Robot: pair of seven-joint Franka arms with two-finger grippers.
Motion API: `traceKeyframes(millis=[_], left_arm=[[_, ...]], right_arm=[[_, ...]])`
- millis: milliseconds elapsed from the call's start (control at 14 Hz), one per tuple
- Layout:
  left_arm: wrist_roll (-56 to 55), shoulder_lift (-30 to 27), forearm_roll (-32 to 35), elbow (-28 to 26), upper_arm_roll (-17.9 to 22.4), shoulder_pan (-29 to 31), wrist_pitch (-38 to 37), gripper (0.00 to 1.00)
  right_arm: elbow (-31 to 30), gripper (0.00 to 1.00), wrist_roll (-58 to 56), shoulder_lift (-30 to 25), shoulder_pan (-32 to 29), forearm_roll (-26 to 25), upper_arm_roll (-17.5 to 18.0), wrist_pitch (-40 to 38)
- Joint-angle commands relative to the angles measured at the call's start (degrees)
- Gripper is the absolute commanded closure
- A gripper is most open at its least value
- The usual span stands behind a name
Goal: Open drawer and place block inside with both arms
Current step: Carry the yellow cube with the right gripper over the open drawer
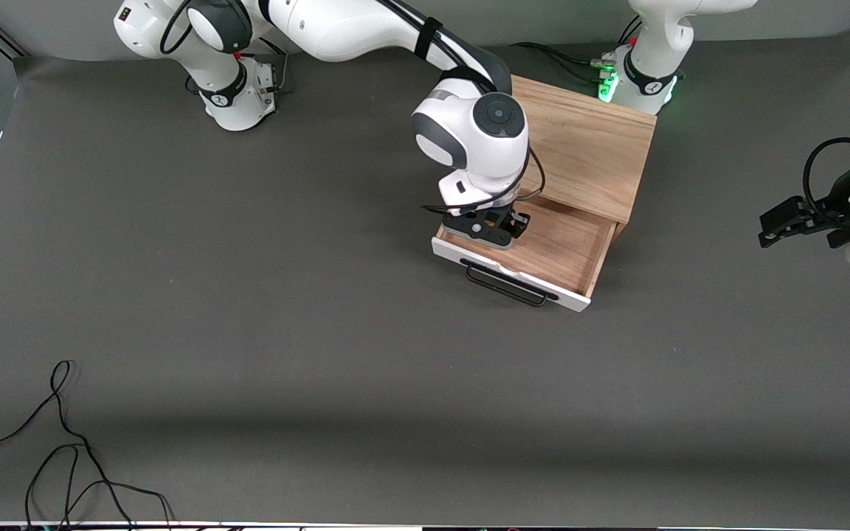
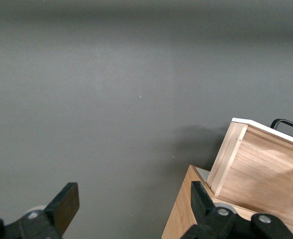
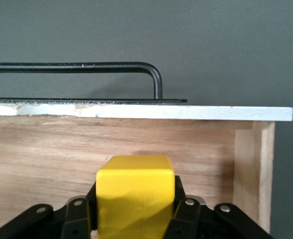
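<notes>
Drawer [image 1: 543,247] stood pulled open from the oak box [image 1: 587,140]. Right gripper [image 1: 496,227] was down inside it, jaws clamped on the yellow block [image 3: 135,199]. Left gripper [image 2: 131,209] waited off at the table's [image 1: 248,332] end, jaws wide.

drawer [image 1: 543,251] pulled out of box [image 1: 587,144] (toward front camera), block [image 3: 135,199] over drawer interior

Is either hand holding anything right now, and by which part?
The right hand grips the block by two opposite sides, over the open drawer. The left hand is open, holding nothing.
</notes>
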Motion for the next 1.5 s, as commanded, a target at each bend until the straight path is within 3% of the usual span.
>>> traceKeyframes(millis=[0, 143, 429, 500, 571, 857, 1000, 1286, 1429], left_arm=[[1.2, 0.4, 0.2, 1.7, 0.3, -0.6, -2.0, 0.00], [1.7, -0.7, 0.4, 0.3, 0.3, -0.5, -2.2, 0.00], [3.0, -2.0, 0.5, -1.2, 0.3, -0.5, -1.9, 0.00], [3.0, -1.9, 0.5, -1.1, 0.3, -0.5, -2.2, 0.00], [3.0, -1.7, 0.5, -1.1, 0.3, -0.6, -2.1, 0.00], [3.1, -1.4, 0.7, -0.8, 0.3, -0.6, -2.4, 0.00], [3.4, -1.2, 0.5, -0.8, 0.3, -0.5, -3.3, 0.00], [4.8, -0.8, 1.0, -1.1, 0.3, -0.5, -3.6, 0.00], [5.0, -0.8, 1.1, -1.1, 0.3, -0.6, -4.2, 0.00]], right_arm=[[1.5, 0.85, 2.2, 1.3, 1.1, -0.8, -0.6, 1.7], [1.4, 0.72, 2.1, 1.5, 1.2, -0.8, -0.7, 1.8], [1.4, 0.57, 2.0, 2.3, 1.2, -0.8, -0.9, 3.8], [1.4, 0.39, 2.0, 2.3, 1.2, -0.8, -0.9, 3.9], [1.4, 0.00, 1.9, 2.2, 1.2, -0.9, -1.1, 3.9], [1.8, 0.00, 1.2, 0.9, 1.1, -3.4, -1.2, 2.9], [1.7, 0.00, -1.9, -2.4, 0.2, -3.4, -1.4, -0.6], [0.5, 0.00, -16.2, -12.1, -7.4, -0.2, -1.3, -9.1], [-6.1, 0.00, -26.9, -19.7, -12.6, 2.5, -1.5, -10.9]])
